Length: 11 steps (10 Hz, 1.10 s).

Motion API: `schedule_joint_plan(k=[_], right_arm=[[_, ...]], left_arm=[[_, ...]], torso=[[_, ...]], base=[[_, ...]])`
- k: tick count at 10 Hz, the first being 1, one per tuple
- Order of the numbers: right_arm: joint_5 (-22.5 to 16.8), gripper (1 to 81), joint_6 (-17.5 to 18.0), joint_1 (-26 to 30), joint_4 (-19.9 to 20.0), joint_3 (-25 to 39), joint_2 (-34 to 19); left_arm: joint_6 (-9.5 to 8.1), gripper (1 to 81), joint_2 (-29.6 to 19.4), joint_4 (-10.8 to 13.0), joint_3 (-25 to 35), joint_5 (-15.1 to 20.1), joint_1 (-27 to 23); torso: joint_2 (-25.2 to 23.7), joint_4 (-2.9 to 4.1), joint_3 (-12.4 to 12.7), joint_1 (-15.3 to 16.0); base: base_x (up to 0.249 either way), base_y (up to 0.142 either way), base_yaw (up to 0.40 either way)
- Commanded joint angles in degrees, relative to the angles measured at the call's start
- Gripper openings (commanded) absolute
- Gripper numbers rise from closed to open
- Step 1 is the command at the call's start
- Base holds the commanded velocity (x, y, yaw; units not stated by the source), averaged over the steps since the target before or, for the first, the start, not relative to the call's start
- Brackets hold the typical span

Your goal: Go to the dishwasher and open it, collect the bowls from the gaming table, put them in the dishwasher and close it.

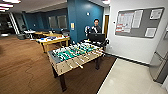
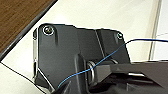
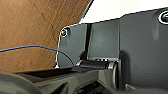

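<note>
Green-fielded foosball table stands straight ahead, the yellow-framed gaming table with its bowls well behind it, so I would steer wide of the foosball table's corners; whether either arm's fingers are parted I cannot tell.

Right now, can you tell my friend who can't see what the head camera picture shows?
A table-football table with a green field stands on a brown wood-look floor. Behind it a person stands by a blue wall, and a noticeboard hangs on the white wall.
</note>
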Motion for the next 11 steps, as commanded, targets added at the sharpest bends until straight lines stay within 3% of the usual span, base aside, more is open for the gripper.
schedule_joint_plan(k=[1,6,11], right_arm=[[-2.61,81.1,-0.11,2.23,-1.33,-1.38,0.44],[-2.34,81.1,0.07,2.58,-0.89,7.94,-7.56],[-2.34,81.1,0.07,2.58,-1.16,7.41,-8.0]], left_arm=[[0.3,81.1,-1.64,0.21,0.32,2.43,-2.05],[0.3,81.1,-1.82,0.21,0.32,2.43,-1.96],[0.3,81.1,-1.56,0.12,0.32,2.43,-1.96]], torso=[[0.0,0.0,0.0,0.0],[0.0,0.0,0.0,0.0],[0.0,0.0,0.0,0.0]], base=[[0.0,0.0,0.334],[0.0,0.0,0.334],[0.0,0.0,0.334]])
